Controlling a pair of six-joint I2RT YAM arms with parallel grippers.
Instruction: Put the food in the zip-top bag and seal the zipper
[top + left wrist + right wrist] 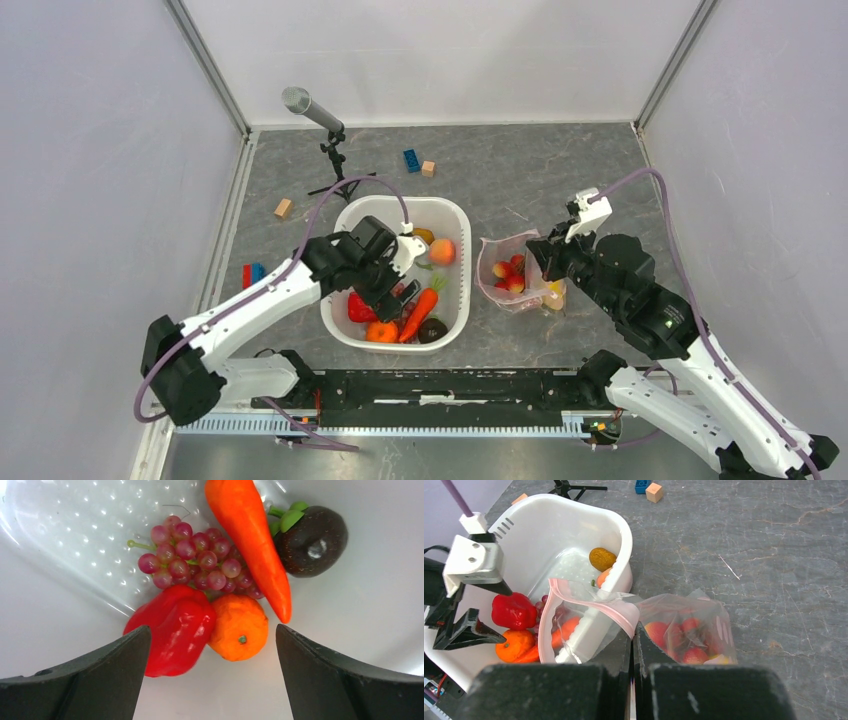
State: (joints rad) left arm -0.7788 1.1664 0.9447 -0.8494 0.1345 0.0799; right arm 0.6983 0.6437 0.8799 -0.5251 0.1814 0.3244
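We see the left gripper [212, 627] over the white basin [345, 332], jaws spread wide, nothing between them. Below it in the left wrist view: red pepper [172, 630] lower centre, orange [238, 627] touching its right side, and grapes [200, 562] just above both. The carrot [255, 545] runs diagonally from top centre down past the orange, thin end lowest. A dark round fruit [312, 540] with green leaves sits upper right, just beside the carrot. All of these lie in the basin. The right gripper [634, 635] is at bottom centre of the right wrist view, jaws pressed together on the pink zipper [596, 599] edge of the zip-top bag [704, 625]. The bag's mouth gapes toward the basin. We can't make out the slider. In the top view the bag sits on the grey table [560, 180] just right of the basin, centre-right of frame. Inside it are small red fruits [694, 655] and a bit of yellow fruit [720, 659], lower right. A brownish fruit [602, 558] lies at the basin's far end. Blue block [411, 160] and wooden block [428, 168] sit side by side upper centre of the top view, microphone [310, 108] upper left.
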